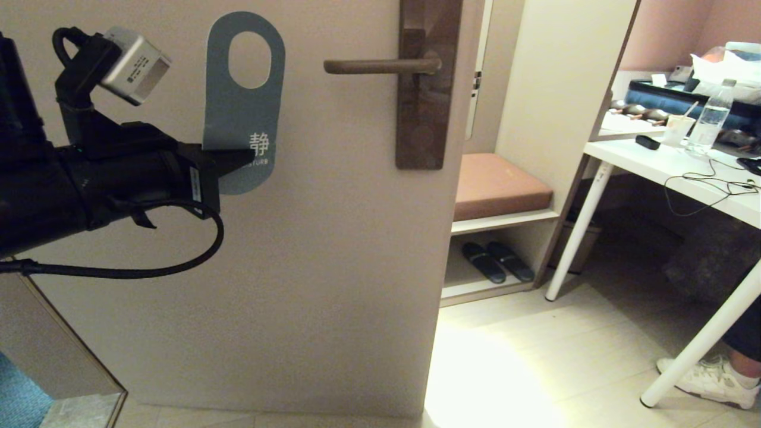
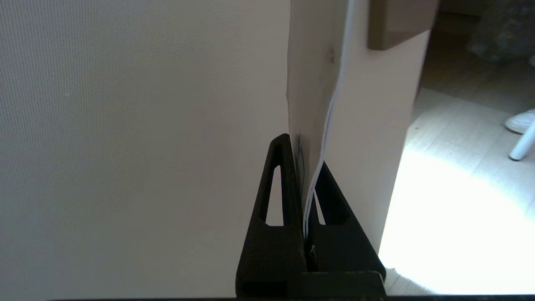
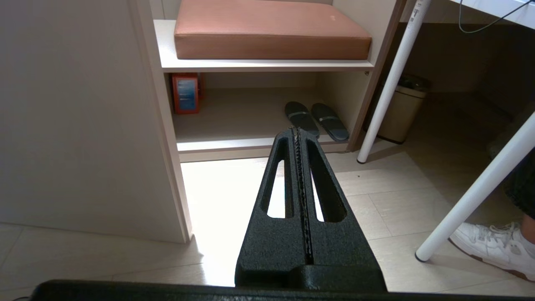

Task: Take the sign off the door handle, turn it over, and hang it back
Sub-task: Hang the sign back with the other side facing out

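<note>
The sign (image 1: 238,107) is off the door handle, upright against the door with its blue-grey face toward me and its oval hole at the top. It is left of the handle's free end. My left gripper (image 1: 241,159) is shut on the sign's lower part. In the left wrist view the sign (image 2: 307,96) shows edge-on, pinched between the two black fingers (image 2: 276,196). The door handle (image 1: 380,66) is a dark bronze lever on a tall brown backplate (image 1: 423,107), with nothing on it. My right gripper (image 3: 297,136) is shut and empty, low above the floor, out of the head view.
The door's edge (image 1: 443,238) stands right of the backplate. Beyond it is a shelf with a brown cushion (image 1: 496,184) and slippers (image 1: 496,261). A white table (image 1: 672,172) with a bottle and cables stands at the right, and a person's shoe (image 1: 710,380) is by its leg.
</note>
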